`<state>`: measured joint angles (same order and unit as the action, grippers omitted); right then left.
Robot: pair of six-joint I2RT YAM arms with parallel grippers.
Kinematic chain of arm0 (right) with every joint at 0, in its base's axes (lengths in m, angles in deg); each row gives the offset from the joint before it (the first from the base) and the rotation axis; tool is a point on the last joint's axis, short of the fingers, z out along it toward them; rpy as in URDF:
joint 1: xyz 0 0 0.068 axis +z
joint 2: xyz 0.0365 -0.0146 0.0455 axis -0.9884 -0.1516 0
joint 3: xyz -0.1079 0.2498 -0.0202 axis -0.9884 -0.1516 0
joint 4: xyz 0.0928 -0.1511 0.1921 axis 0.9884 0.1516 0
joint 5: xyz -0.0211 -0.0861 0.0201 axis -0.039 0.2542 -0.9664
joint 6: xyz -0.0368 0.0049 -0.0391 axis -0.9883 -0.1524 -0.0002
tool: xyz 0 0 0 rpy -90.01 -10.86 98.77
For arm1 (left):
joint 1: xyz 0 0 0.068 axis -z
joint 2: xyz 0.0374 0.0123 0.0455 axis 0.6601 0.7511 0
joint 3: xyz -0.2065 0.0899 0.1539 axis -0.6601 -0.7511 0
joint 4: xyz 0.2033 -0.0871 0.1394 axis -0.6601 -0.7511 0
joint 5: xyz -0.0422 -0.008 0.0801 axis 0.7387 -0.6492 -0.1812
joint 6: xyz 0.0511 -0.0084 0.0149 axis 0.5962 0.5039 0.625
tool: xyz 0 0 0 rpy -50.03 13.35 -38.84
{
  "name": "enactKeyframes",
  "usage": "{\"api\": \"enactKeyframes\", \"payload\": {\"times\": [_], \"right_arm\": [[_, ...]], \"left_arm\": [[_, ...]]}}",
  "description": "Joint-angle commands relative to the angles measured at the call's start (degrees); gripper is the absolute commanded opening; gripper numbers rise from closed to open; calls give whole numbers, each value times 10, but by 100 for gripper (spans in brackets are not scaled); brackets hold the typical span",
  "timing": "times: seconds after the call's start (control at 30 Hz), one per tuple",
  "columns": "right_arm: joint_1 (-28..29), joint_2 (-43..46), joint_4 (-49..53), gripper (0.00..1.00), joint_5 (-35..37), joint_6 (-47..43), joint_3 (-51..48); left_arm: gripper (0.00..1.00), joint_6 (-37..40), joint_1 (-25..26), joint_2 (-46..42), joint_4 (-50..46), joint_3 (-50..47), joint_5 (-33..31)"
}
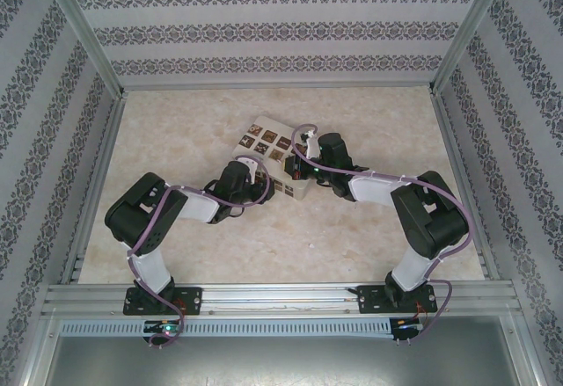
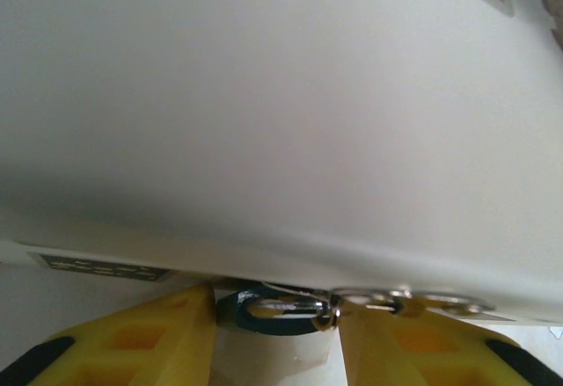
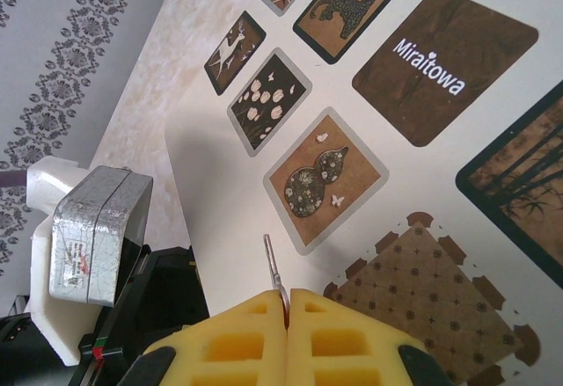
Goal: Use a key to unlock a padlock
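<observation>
Beside the cream box's [image 2: 281, 140] side wall, the blue padlock [image 2: 274, 309] sits between the left gripper's [image 2: 278, 338] 2 yellow fingers, which stand apart, close to both its ends. Over the box's patterned lid, the right gripper [image 3: 287, 302] is pressed together on the thin key [image 3: 274, 267], its blade sticking out past the fingertips.

From above and behind the arm bases [image 1: 163, 298] you look down on the whole table [image 1: 176, 140]. Behind the left gripper [image 2: 277, 316] you sit hard against the cream box [image 2: 281, 122]. Behind the right gripper [image 3: 287, 302] you see its patterned top close, shared with overhead.
</observation>
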<state>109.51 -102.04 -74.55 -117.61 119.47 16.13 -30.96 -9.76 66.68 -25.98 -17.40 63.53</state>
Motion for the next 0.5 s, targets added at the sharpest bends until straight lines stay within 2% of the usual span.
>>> {"api": "enactKeyframes", "payload": {"times": [0.0, 0.17, 0.47], "right_arm": [[2, -8, 73, 0, -9, -5, -21], [2, -7, 72, 0, -8, -4, -22], [4, 6, 65, 0, -9, 0, -25]], "left_arm": [[40, -14, 13, 1, 37, 22, -1], [38, -22, 13, -4, 37, 22, -5], [29, -37, 14, 2, 38, 25, -9]]}}
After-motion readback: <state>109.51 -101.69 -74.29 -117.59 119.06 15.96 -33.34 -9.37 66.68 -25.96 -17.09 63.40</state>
